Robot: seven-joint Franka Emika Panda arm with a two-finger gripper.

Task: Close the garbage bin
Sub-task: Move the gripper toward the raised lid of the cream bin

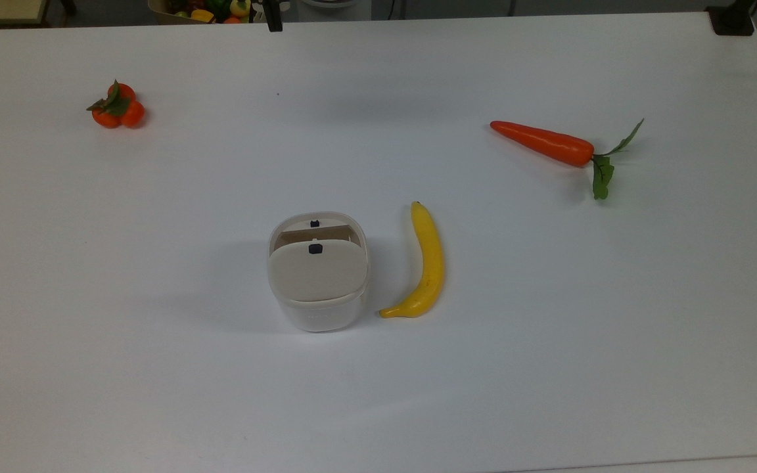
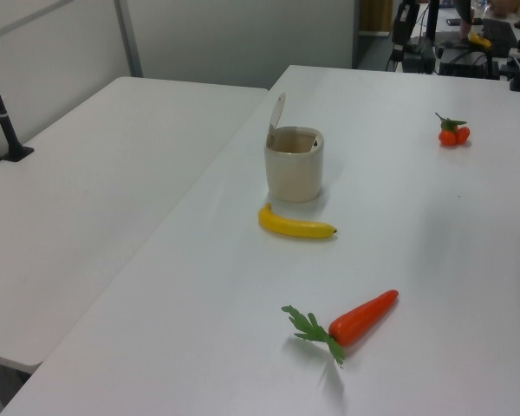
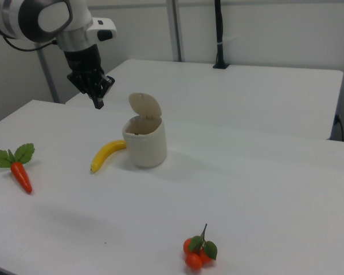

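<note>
The garbage bin (image 3: 144,148) stands with its lid (image 3: 145,106) upright, leaving room to push it down. The gripper (image 3: 97,103), fingers narrow, hangs well apart on the right view's left.

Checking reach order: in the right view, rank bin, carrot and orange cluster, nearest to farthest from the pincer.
1. Garbage bin, lid up, just to the right view's right of the pincer.
2. Carrot, lower on the right view's left.
3. Orange cluster, at the right view's bottom edge.
</note>
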